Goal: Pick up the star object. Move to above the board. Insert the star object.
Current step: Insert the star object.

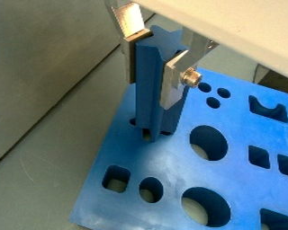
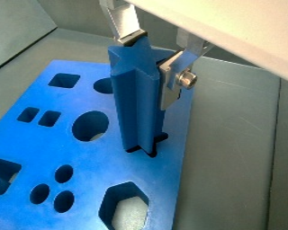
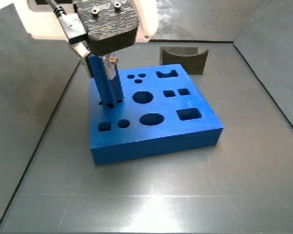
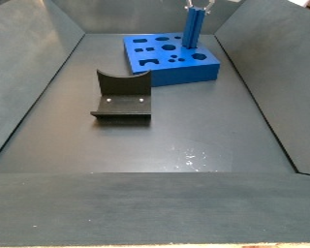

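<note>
The star object (image 1: 153, 90), a tall fluted blue peg, is held upright with its lower end just over the star-shaped hole at one edge of the board (image 1: 171, 175). The board is a thick blue square block with many cut-outs. My gripper (image 1: 155, 58) is shut on the peg's upper part, one silver finger on each side. The same shows in a wrist view: peg (image 2: 134, 99), board (image 2: 62, 108), gripper (image 2: 150, 58). In both side views the peg (image 3: 102, 82) (image 4: 194, 29) is just over the board (image 3: 161, 128) (image 4: 165, 63) under the gripper (image 3: 100, 57) (image 4: 197, 8).
The fixture, a dark grey notched bracket (image 3: 186, 58) (image 4: 121, 97), stands on the grey floor apart from the board. Sloping grey walls enclose the floor on all sides (image 4: 28, 87).
</note>
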Controlling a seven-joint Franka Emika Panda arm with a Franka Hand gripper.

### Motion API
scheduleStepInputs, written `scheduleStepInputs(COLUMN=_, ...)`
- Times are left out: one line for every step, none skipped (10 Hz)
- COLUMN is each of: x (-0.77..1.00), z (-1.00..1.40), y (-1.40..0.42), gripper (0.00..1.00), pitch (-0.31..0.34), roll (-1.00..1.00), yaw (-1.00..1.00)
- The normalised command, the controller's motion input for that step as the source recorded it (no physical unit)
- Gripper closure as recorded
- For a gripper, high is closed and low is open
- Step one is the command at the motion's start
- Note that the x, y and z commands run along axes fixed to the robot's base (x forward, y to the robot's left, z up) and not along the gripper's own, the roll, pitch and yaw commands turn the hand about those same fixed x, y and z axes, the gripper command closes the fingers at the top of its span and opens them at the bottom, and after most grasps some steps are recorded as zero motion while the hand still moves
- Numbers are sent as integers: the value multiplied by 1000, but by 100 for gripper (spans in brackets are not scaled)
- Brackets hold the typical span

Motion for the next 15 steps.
scheduleStepInputs(x=206, z=-331, y=-354, gripper=100, pitch=0, roll=440, yaw=-94)
scheduleStepInputs(x=0, z=0, y=0, gripper=100, pitch=0, roll=9, yaw=0)
scheduleStepInputs(x=-97, z=-149, y=203, gripper=100, pitch=34, roll=343, yaw=91)
scheduleStepInputs(x=-291, z=-31, y=237, gripper=100, pitch=0, roll=74, yaw=0)
scheduleStepInputs(x=0, z=0, y=0, gripper=100, pitch=0, roll=6, yaw=0)
scheduleStepInputs(x=120, z=-37, y=-83, gripper=100, pitch=23, roll=66, yaw=-123)
scheduleStepInputs(x=169, z=-54, y=-106, gripper=100, pitch=14, roll=0, yaw=-294)
scheduleStepInputs(x=151, z=0, y=0, gripper=100, pitch=9, roll=0, yaw=-106)
scheduleStepInputs(x=49, z=0, y=0, gripper=100, pitch=23, roll=0, yaw=-66)
scheduleStepInputs(x=0, z=-86, y=0, gripper=100, pitch=31, roll=163, yaw=-149)
scheduleStepInputs(x=0, z=-246, y=17, gripper=100, pitch=51, roll=366, yaw=-240)
scheduleStepInputs(x=0, z=0, y=0, gripper=100, pitch=43, roll=23, yaw=-109)
scheduleStepInputs(x=0, z=-20, y=0, gripper=100, pitch=0, roll=0, yaw=0)
scheduleStepInputs(x=80, z=-974, y=-63, gripper=100, pitch=-83, roll=97, yaw=-189)
scheduleStepInputs(x=257, z=-1000, y=-37, gripper=100, pitch=94, roll=0, yaw=-431)
